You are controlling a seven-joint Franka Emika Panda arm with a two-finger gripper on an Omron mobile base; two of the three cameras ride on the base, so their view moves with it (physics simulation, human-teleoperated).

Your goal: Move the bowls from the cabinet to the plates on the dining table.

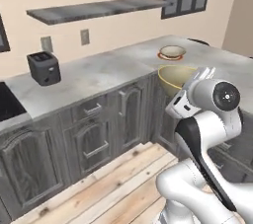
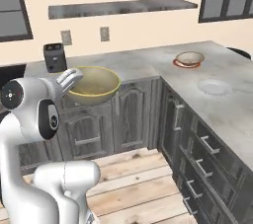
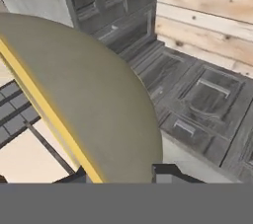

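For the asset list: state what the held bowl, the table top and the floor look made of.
Held bowl: matte tan ceramic or stoneware, golden glazed-looking rim; could be plastic. Table top: polished white-grey marble, faint veining. Floor: light wood planks, visible grain and seams.

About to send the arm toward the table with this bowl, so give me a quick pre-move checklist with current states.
1. Held bowl gripped at its rim by the tool: ok.
2. Held bowl upright, opening up: ok.
3. First bowl already on the red-rimmed plate: ok.
4. Plain plate free to receive a bowl: ok.
5. Held bowl above the dining table: not ok, it hangs beside the cabinet fronts.
6. How firm the grip is: cannot tell.
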